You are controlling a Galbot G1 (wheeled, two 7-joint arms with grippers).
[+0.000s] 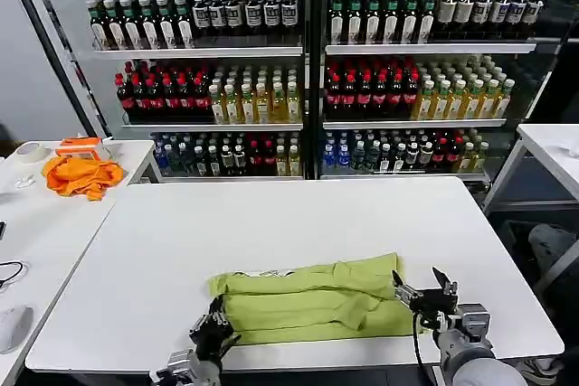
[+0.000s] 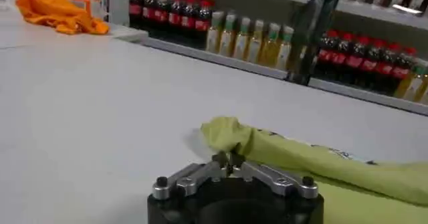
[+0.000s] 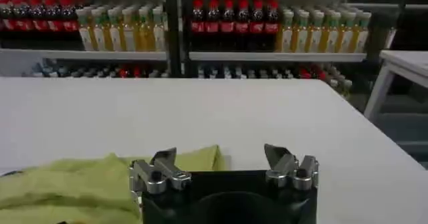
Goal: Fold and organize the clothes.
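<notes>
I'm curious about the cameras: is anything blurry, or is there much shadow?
Head view: even light, only a faint shadow beside the T-shirt. Left wrist view: left gripper up close looks soft, the bottles behind are blurred. Right wrist view: right gripper fairly clear.

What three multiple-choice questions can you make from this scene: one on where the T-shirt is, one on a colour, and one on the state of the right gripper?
1. Where does the lime-green T-shirt lie?
A. on a drinks shelf
B. on the white table, near its front edge
C. on the floor

2. What colour is the cloth on the side table?
A. blue
B. grey
C. orange

3. How do the jaws of the right gripper stand?
A. wide apart
B. shut on a bottle
C. shut on the shirt

Answers: 1 B, it lies folded in a strip by the front edge. 2 C, it shows bright orange in the head view. 3 A, the right wrist view shows a wide gap between them.
</notes>
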